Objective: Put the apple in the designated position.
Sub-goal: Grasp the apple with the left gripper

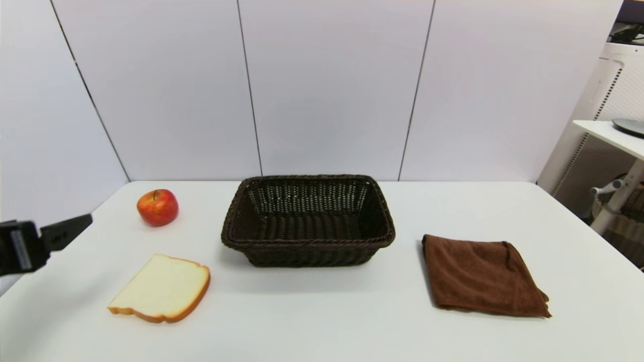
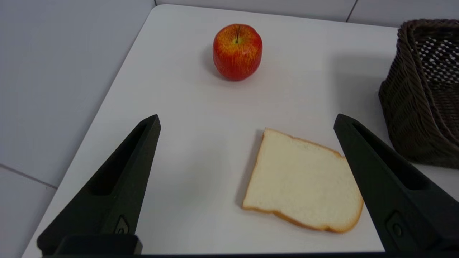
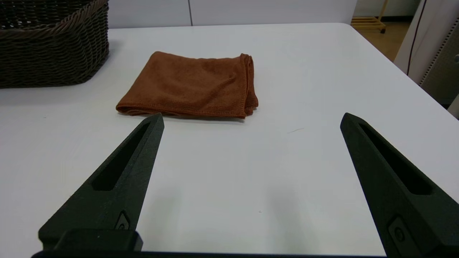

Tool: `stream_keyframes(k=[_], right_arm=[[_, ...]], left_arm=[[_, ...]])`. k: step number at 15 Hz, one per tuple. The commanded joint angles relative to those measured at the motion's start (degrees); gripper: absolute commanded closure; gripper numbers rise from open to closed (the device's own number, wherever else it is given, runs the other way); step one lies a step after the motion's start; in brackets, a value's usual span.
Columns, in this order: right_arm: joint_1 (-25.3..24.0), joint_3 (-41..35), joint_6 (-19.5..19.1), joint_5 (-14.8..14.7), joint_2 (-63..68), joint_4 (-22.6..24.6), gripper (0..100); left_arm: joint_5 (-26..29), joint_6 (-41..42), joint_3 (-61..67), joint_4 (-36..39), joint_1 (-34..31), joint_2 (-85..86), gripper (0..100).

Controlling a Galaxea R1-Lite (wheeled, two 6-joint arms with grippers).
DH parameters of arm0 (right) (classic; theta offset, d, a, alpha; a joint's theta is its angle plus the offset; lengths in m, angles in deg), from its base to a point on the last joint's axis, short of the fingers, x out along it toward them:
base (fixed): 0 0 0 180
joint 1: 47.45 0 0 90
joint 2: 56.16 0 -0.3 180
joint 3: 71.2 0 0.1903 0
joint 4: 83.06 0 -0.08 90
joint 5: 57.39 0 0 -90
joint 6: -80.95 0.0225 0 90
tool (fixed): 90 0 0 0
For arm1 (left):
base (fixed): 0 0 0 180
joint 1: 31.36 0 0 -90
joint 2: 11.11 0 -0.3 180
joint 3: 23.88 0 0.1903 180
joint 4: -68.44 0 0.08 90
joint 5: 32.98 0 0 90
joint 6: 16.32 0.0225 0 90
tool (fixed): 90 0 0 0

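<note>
The table (image 1: 322,332) fills the lower half of the head view. The basket (image 1: 308,219) stands at frame centre, nothing inside it. The apple (image 1: 157,207) sits at centre left, left of the basket and apart from it. The bread slice (image 1: 161,288) lies flat at lower left, below the apple and left of the basket's front corner, touching neither. The folded cloth (image 1: 482,275) lies flat at lower right, right of the basket and apart from it. The left gripper (image 1: 65,232) enters at the left edge, beside the table's left border, between apple and bread slice in height.
</note>
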Motion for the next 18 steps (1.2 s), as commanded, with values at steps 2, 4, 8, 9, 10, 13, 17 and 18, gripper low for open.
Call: stream_keyframes(k=[2,4,8,9,10,13,17,18], right_arm=[[-0.08,-0.01,0.00,0.00,0.05,-0.01,0],[-0.08,-0.01,0.00,0.00,0.05,-0.01,0],[0.01,-0.01,0.00,0.00,0.05,-0.10,0],[0.01,-0.01,0.00,0.00,0.14,-0.10,0],[0.01,-0.01,0.00,0.00,0.05,-0.01,0],[-0.08,-0.01,0.00,0.00,0.05,-0.01,0],[-0.08,-0.01,0.00,0.00,0.05,-0.01,0],[0.01,-0.01,0.00,0.00,0.05,-0.01,0]], left_arm=[[0.27,0.85,-23.82,11.20,0.30,-41.72,0],[0.36,-0.03,-24.61,13.05,0.92,-47.26,0],[0.36,-0.99,-24.70,18.06,1.10,-53.67,0],[0.36,-1.26,-24.70,19.03,1.01,-54.46,0],[0.36,-1.61,-24.79,19.90,1.10,-55.26,0],[0.27,-1.70,-25.58,20.43,1.01,-56.93,0],[0.36,-1.70,-26.54,20.70,1.01,-58.16,0],[0.36,-1.70,-26.46,20.70,1.01,-58.16,100]])
